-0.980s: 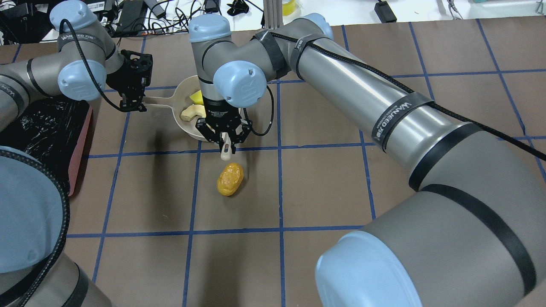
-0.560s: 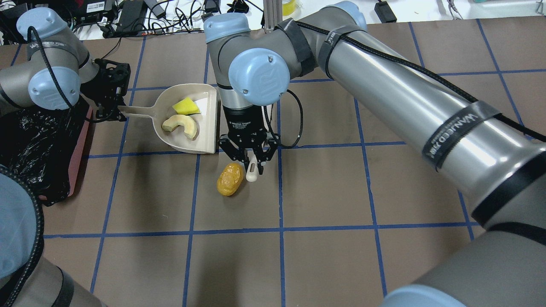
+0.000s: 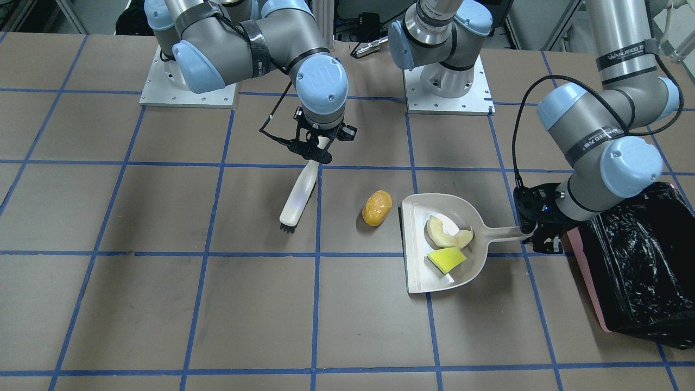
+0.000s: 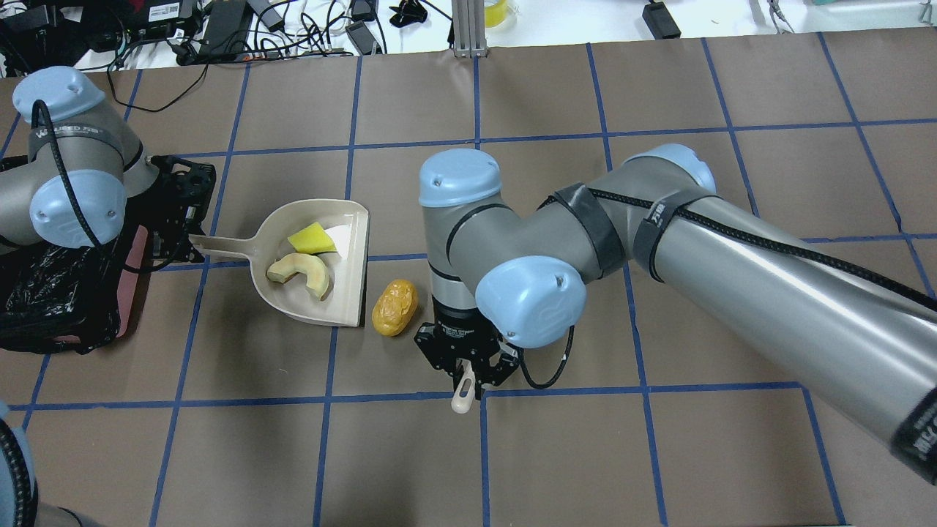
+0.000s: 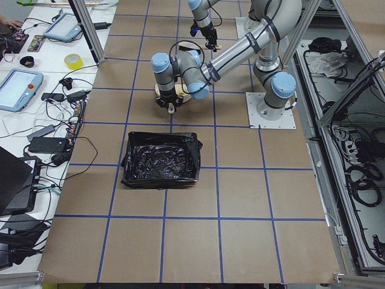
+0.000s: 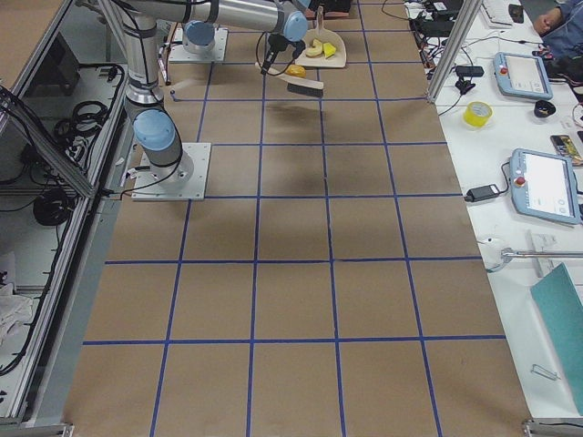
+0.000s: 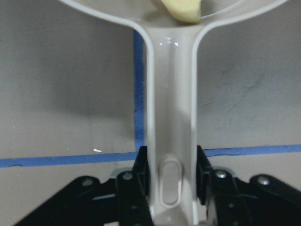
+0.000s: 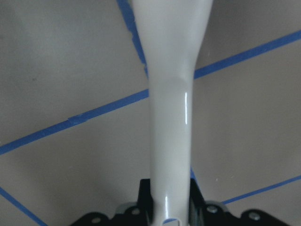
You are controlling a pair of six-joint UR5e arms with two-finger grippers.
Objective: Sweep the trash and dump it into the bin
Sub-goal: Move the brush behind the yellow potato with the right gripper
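Note:
The golden-brown potato piece [image 3: 377,208] [image 4: 394,307] lies on the table just off the open edge of the cream dustpan [image 3: 418,255] [image 4: 350,293]. The pale rind slice [image 3: 448,232] [image 4: 299,272] and the yellow-green wedge [image 3: 446,259] [image 4: 311,238] lie in the pan. My left gripper [image 3: 535,231] [image 4: 187,234] [image 7: 171,188] is shut on the dustpan handle. My right gripper [image 3: 316,149] [image 4: 467,369] is shut on the cream brush [image 3: 298,198] [image 8: 169,117]. Its dark bristles [image 3: 286,226] hang low, apart from the potato on the side away from the pan. The pink bin with its black bag [image 3: 640,271] [image 4: 44,293] stands to the left of my left gripper.
The table is brown with a blue tape grid. The arm bases [image 3: 448,87] stand at the robot's edge. Cables and devices [image 4: 219,29] lie beyond the far edge. The bin also shows in the exterior left view [image 5: 161,159].
My left gripper has drawn the dustpan toward the robot, so its open edge now lies beside the potato. My right gripper has carried the brush from the pan's mouth to the potato's other side.

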